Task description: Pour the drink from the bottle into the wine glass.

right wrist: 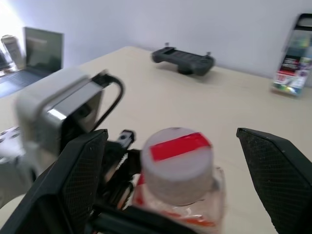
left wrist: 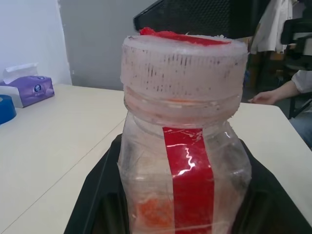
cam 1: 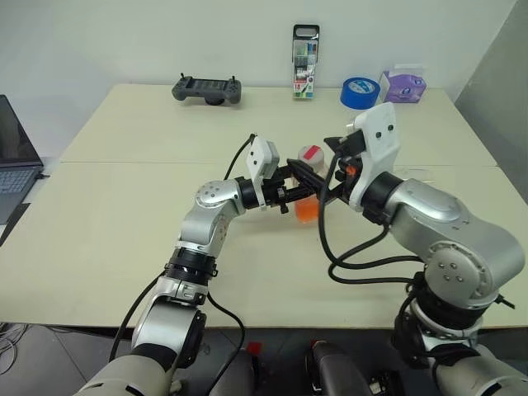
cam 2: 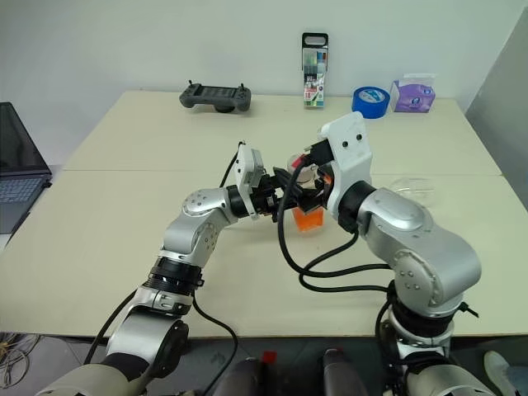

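Left arm reaches forward with the elbow bent, forearm angled inward toward centre, wrist roughly level. Left hand (cam 1: 299, 186) clamped, black fingers (left wrist: 97, 195) pressed against both sides of the bottle (left wrist: 183, 161). Right arm folded inward, wrist sharply bent. Right hand (right wrist: 170, 185) spread wide, fingers (right wrist: 80, 170) standing apart on either side of the cap (right wrist: 178, 158), not touching.

Left claw (cam 1: 304, 185) grips bottle (cam 1: 308, 183); right claw (cam 1: 332, 172) open beside cap.

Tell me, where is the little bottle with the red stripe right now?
The bottle is above the middle of the table, clamped in the left gripper, with the open right gripper straddling its cap.
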